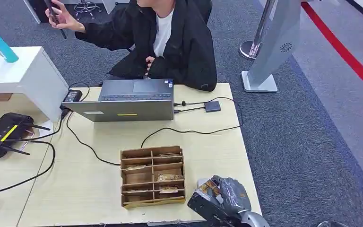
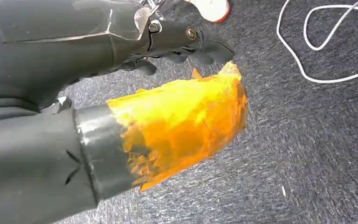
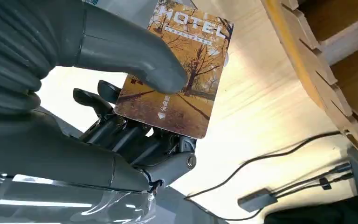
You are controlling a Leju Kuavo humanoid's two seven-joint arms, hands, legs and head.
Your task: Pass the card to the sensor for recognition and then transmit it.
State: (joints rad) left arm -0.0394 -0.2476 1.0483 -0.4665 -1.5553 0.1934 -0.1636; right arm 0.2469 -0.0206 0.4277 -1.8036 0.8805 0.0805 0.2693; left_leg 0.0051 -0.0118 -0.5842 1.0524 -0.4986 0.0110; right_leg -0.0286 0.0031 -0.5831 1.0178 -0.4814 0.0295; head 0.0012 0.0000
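Card first: a glossy hotel key card printed with autumn trees point(image 3: 177, 74) sat pinched in the right hand point(image 1: 220, 196), the thick grey thumb point(image 3: 135, 56) pressed across its printed face and the darker fingers point(image 3: 121, 135) backing it from behind. In the head view that hand hovered at the near right corner of the pale wooden table point(image 1: 208, 137), just beside the brown cardboard compartment box point(image 1: 152, 176), which had more cards lying in some of its slots.

The small dark square adapter point(image 1: 212, 106), cabled to the grey laptop point(image 1: 130, 100), lay well apart from the card, toward the far side of the table; the right wrist view appeared to show the same puck point(image 3: 256, 200), though blur made that uncertain. A person in a black jacket point(image 1: 179, 38) sat behind the laptop.

The left hand point(image 2: 168, 46), its thumb wrapped in orange tape, hung over grey carpet with its fingers curled in around nothing.

The step in hand seemed to be carrying the card to the white sensor pad. Doing it well would mean keeping the pinch firm, clearing the box and the black cable point(image 1: 189, 130), and presenting the card flat and close over the white pad.
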